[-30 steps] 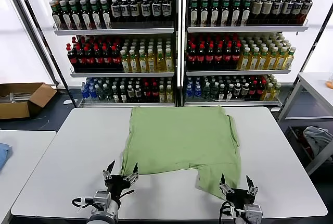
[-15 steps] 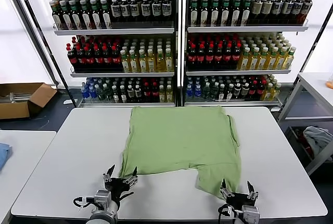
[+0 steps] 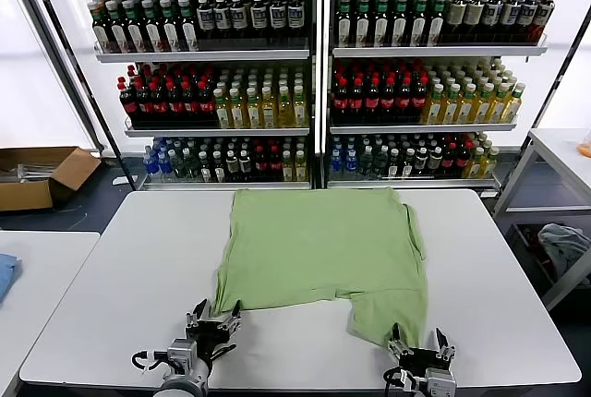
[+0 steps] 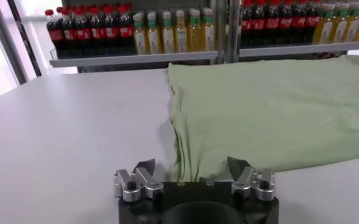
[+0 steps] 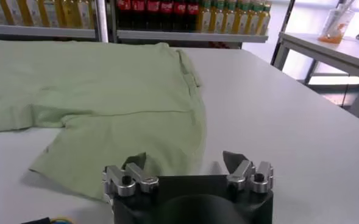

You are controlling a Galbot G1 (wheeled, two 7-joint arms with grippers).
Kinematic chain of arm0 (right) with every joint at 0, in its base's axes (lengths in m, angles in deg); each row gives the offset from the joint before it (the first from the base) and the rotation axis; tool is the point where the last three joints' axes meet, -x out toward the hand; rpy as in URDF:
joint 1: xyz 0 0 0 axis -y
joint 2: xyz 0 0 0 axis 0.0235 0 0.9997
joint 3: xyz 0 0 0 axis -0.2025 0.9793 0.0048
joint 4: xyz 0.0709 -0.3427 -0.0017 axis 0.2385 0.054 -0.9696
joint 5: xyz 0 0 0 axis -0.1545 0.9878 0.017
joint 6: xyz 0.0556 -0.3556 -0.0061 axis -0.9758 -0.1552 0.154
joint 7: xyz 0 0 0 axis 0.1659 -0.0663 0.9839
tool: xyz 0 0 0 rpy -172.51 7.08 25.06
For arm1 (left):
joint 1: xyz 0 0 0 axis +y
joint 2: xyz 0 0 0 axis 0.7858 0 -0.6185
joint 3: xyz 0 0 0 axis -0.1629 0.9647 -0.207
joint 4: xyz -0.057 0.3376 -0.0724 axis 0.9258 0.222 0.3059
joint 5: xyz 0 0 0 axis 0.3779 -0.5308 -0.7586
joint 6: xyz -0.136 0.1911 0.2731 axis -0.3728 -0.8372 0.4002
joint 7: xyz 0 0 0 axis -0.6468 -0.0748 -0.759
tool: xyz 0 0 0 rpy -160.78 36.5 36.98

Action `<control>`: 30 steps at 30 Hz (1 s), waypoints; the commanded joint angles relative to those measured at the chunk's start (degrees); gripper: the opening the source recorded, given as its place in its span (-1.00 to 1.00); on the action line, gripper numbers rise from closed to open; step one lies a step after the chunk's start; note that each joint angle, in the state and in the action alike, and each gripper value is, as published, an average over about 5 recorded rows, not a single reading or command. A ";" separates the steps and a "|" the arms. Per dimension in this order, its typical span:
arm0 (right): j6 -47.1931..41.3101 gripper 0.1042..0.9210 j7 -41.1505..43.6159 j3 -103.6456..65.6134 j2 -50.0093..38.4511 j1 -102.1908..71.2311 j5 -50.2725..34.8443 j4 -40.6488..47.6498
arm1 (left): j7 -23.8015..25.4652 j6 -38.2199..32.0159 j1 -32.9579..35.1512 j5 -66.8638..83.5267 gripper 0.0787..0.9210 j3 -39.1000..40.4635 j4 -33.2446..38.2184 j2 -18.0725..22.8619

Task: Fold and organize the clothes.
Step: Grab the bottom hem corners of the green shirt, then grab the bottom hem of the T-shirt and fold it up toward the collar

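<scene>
The light green shirt [image 3: 323, 249] lies spread on the white table [image 3: 111, 277], plain side up; no buttons or print show. Its near edge is uneven, with a flap hanging lower at the near right. My left gripper [image 3: 213, 314] is open, low over the table at the shirt's near-left corner, which shows in the left wrist view [image 4: 252, 109] between the spread jaws [image 4: 191, 167]. My right gripper [image 3: 417, 339] is open at the tip of the near-right flap, seen in the right wrist view [image 5: 118, 97] with the jaws [image 5: 183, 159] spread over its edge.
Shelves of bottles [image 3: 314, 74] stand behind the table. A cardboard box [image 3: 37, 175] sits on the floor at far left. A second white table [image 3: 37, 268] with a blue cloth [image 3: 5, 277] is at left. A side table [image 3: 563, 157] with a grey-blue garment [image 3: 561, 242] stands at right.
Both grippers have sunk lower and begun to close. The shirt has not moved.
</scene>
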 commanded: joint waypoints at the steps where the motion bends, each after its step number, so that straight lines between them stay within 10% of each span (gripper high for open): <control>1: -0.48 0.18 -0.30 0.01 -0.04 -0.04 -0.25 0.51 | -0.06 0.34 0.00 0.11 0.16 -0.09 -0.47 0.07; 17: 2.09 -0.93 3.52 -0.23 -0.76 -0.03 0.23 -1.83 | 0.81 0.01 -0.08 0.41 -0.89 0.16 -1.05 0.09; 30: 7.59 -1.00 10.43 -2.38 -1.06 7.55 0.14 -2.24 | -0.61 -10.07 -5.60 6.22 -0.99 2.07 1.54 0.25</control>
